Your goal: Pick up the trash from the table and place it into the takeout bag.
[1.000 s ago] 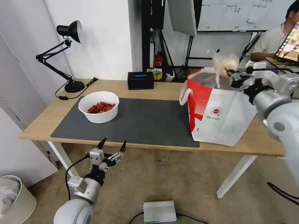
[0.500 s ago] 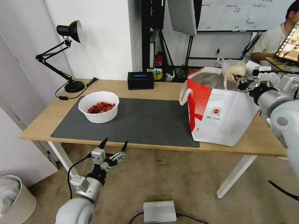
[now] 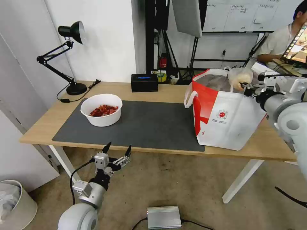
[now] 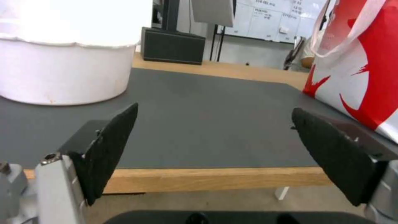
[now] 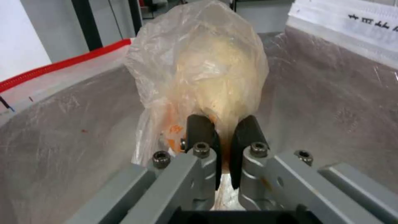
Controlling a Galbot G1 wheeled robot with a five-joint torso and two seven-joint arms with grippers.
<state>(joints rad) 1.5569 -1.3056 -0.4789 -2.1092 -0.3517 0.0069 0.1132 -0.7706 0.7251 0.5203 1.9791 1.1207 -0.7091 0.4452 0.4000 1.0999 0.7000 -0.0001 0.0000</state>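
While right gripper (image 5: 224, 130) pinches clear plastic bag with tan bun (image 3: 240, 76) by lower end, bun end points away from claw, long axis in line with fingers, hanging over open mouth of boxy white takeout bag with red side panels (image 3: 224, 115), silver foil lining around it. White bowl of red scraps (image 3: 101, 110) sits on dark grey mat (image 3: 150, 124), far left, well apart from bag. Black rectangular box (image 3: 144, 82) at back edge of light-wood table (image 3: 172, 91). Left gripper (image 3: 116, 152) spread wide, below front edge of table.

White walls (image 3: 108, 38) rise at twelve o'clock, a whiteboard (image 3: 236, 14) at one. Brownish floor (image 3: 179, 182) below; a white bin (image 3: 14, 204) stands at eight o'clock, dark stands (image 3: 160, 32) behind.
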